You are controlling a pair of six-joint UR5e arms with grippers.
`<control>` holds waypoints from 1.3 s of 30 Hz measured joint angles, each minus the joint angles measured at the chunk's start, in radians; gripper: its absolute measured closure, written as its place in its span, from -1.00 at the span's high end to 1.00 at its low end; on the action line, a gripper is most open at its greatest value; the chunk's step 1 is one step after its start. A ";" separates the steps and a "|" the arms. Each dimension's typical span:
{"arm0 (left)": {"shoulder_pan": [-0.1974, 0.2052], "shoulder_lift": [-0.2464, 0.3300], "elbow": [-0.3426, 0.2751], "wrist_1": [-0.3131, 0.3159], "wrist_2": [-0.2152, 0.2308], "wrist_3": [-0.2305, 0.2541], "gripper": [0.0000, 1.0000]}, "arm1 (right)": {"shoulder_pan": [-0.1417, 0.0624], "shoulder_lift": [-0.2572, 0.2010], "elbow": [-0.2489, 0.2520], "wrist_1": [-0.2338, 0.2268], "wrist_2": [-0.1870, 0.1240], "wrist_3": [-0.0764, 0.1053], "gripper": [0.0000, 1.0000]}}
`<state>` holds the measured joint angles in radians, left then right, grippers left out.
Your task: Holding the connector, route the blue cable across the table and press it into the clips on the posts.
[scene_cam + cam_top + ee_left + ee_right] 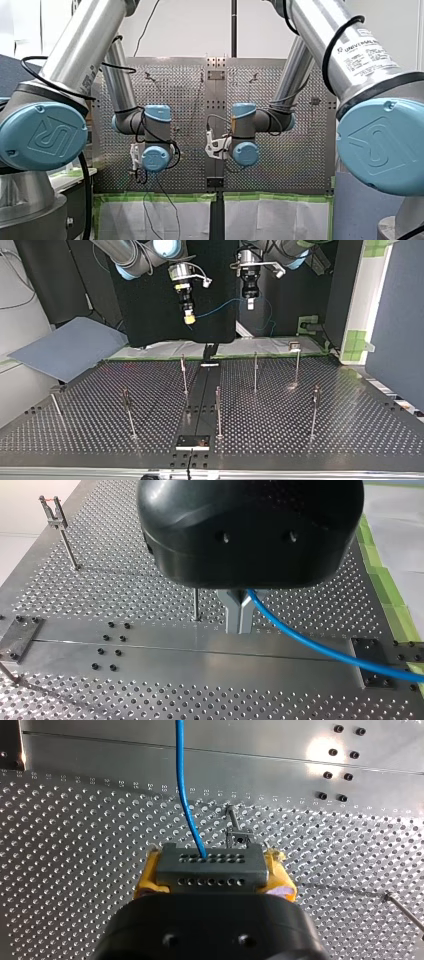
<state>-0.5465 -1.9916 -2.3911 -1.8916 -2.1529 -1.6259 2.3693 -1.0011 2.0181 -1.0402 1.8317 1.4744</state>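
Above the perforated table (350, 410) and its posts (255, 371), well clear of the clips (52, 511), the blue cable (220, 306) hangs between our grippers. The left gripper (239, 622) pinches it and the right gripper (212, 872) clamps the connector (220, 857). Pulling too taut could, we judge, yank it free.

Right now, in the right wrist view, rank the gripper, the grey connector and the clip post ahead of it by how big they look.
1. Largest: my right gripper, though it is also nearest the camera.
2. Then the grey connector, held between its yellow pads.
3. Smallest: the clip post, though it stands farther off.
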 joint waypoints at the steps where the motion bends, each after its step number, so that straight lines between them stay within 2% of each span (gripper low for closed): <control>1: 0.000 0.000 0.000 0.000 0.000 0.000 -1.00 | 0.000 0.000 0.000 0.000 0.000 0.000 -1.00; 32: -0.001 0.000 0.000 0.000 0.001 -0.002 -1.00 | 0.001 0.000 0.001 0.001 -0.001 -0.002 -1.00; 34: -0.001 0.000 0.000 0.000 0.001 -0.004 -1.00 | 0.005 0.004 0.004 0.005 0.000 -0.005 -1.00; 39: -0.001 0.000 0.000 0.000 0.001 -0.004 -1.00 | 0.031 0.039 0.010 0.038 0.000 -0.009 -1.00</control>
<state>-0.5480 -1.9916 -2.3912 -1.8916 -2.1514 -1.6304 2.4007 -0.9625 2.0281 -1.0025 1.8317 1.4658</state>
